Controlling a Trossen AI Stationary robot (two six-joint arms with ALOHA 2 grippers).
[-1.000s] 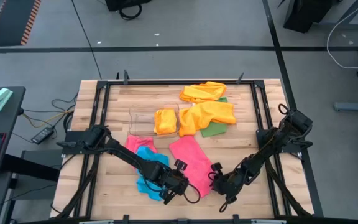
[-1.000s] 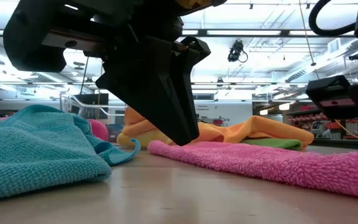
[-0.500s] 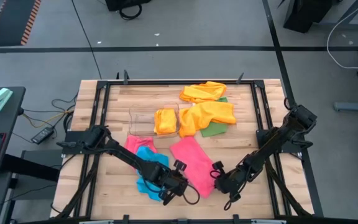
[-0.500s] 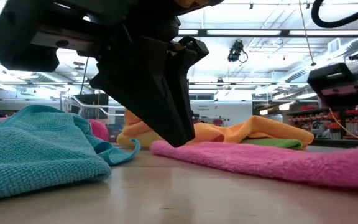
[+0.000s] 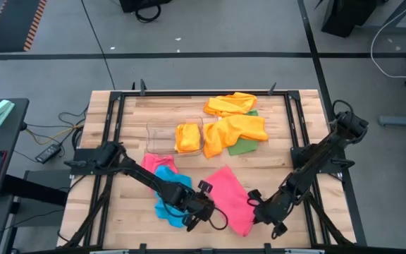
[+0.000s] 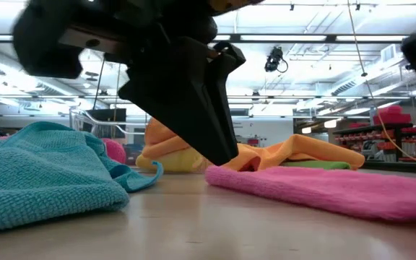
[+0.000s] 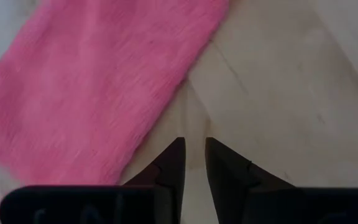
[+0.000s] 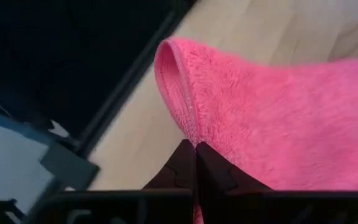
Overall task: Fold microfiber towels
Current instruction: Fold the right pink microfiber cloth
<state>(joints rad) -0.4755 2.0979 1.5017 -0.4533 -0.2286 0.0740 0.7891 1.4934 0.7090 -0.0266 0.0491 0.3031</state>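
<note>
Wooden slatted desk (image 5: 273, 169) is carrying a scatter of soft square microfiber towels, and none is looking folded yet, so most of the job remains. Orange towels (image 5: 235, 130) are lying heaped at the far edge, over a green one (image 5: 244, 147). Nearest the front edge, the pink towel (image 5: 230, 197) is being pinched at its corner by the right claw (image 5: 263, 212), fully closed. Beside it, the left claw (image 5: 201, 212) is hovering slightly parted, empty, next to the crumpled blue towel (image 5: 166, 192).
</note>
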